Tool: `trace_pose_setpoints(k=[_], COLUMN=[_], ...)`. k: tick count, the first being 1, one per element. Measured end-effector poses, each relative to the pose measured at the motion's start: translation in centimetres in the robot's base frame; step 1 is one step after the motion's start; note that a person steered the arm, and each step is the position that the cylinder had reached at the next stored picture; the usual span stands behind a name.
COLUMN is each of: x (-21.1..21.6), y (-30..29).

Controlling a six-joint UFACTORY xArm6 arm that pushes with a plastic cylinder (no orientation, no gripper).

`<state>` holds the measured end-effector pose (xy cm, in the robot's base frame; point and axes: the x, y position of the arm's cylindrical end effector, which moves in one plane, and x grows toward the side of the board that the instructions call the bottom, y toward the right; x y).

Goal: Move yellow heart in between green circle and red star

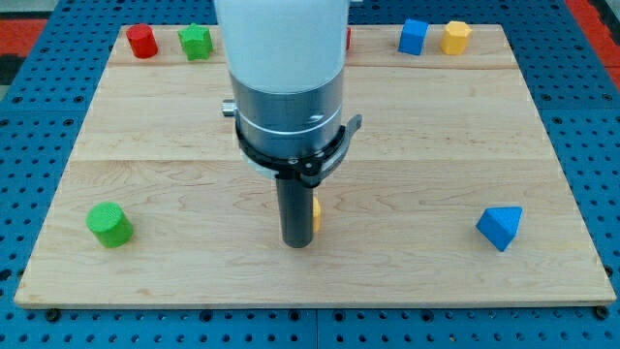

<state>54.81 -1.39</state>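
My tip (296,244) rests on the wooden board (436,126) at the lower middle. A yellow block (316,213) shows only as a sliver at the rod's right side, touching or nearly touching it; its shape is hidden. The green circle (109,225) lies far to the tip's left, near the board's lower left. A red block (142,41) sits at the top left corner. Another red block (348,37) peeks out from behind the arm at the top edge; its shape is hidden.
A green block (195,42) sits beside the red one at the top left. A blue block (414,37) and a yellow block (455,37) sit at the top right. A blue triangle (500,227) lies at the lower right. The arm's body hides the board's upper middle.
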Motion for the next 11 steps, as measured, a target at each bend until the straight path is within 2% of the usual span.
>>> trace_pose_setpoints(k=[4,5,6,8,10,11], x=[-11.5,-7.7,-7.6,-13.9,-12.9,-15.6], y=[7.3,4.8,3.1,-4.4,-7.9,-11.2])
